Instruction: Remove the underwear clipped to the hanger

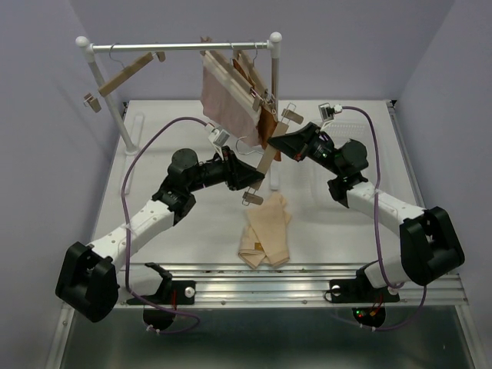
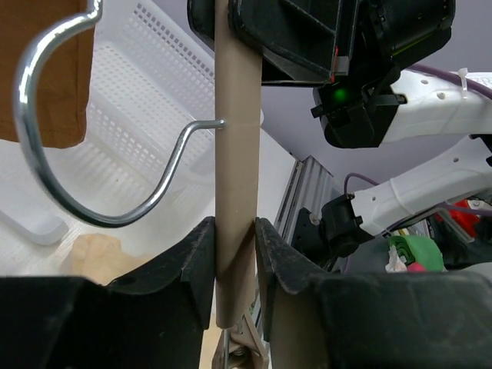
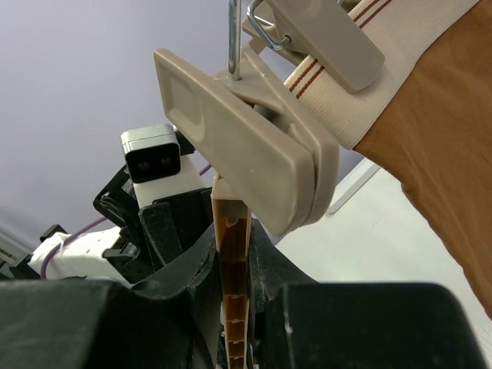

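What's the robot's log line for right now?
left gripper: on hanger; right gripper: on hanger; cream briefs: on table; pink briefs: clipped; brown briefs: clipped

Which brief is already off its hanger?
The cream brief: it lies loose on the table. The pink brief and brown brief hang clipped up by the rail.

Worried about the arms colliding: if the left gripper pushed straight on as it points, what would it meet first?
Likely the right gripper, clamped on the same hanger bar just beyond the left gripper; the exact gap is unclear.
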You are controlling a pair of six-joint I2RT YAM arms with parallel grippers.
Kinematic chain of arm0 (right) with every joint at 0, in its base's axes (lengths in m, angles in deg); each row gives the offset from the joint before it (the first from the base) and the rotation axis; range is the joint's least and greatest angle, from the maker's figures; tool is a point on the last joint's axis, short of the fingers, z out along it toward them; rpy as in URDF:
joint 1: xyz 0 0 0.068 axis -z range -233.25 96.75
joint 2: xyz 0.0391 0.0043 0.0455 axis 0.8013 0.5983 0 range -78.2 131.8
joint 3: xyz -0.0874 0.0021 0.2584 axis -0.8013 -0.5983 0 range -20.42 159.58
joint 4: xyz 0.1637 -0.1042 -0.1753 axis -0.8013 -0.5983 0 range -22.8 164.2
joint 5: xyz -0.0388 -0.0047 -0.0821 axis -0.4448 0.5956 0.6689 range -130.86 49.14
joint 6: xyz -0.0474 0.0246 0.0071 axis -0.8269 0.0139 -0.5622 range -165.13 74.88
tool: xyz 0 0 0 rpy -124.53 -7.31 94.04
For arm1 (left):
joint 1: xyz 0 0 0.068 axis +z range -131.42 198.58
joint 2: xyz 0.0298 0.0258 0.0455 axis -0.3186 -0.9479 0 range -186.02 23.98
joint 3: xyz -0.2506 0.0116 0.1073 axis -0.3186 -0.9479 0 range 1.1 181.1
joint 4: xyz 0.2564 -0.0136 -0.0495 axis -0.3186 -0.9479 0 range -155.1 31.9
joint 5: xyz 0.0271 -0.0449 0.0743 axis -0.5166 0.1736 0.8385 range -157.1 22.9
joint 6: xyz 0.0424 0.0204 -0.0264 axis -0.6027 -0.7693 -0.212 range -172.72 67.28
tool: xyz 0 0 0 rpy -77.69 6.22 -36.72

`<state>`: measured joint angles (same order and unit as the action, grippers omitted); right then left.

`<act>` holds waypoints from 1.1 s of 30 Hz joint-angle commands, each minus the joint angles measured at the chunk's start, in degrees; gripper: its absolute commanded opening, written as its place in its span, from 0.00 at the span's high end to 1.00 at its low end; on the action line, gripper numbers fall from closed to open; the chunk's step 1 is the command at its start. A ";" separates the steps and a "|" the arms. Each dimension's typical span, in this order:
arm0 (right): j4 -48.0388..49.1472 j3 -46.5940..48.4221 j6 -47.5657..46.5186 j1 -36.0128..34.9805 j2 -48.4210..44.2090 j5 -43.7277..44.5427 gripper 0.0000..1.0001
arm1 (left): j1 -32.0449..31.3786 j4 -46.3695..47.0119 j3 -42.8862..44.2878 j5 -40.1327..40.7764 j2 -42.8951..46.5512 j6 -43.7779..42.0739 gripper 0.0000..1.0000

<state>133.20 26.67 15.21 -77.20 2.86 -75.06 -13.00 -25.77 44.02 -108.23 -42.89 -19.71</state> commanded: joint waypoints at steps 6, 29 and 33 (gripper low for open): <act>2.35 0.02 -2.77 0.30 -1.69 1.50 0.99 | -1.65 4.84 2.96 -2.03 0.25 0.30 1.00; -37.87 3.09 -31.71 -3.02 -9.95 2.63 0.00 | -1.83 -35.65 5.94 36.24 20.90 -5.16 1.00; -57.12 6.87 -43.97 -10.40 -10.04 18.51 0.00 | -1.91 -45.76 8.49 46.73 23.54 -2.71 1.00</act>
<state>94.60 28.85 -13.27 -81.52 -5.43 -68.02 -15.12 -62.18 47.60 -75.22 -22.85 -23.75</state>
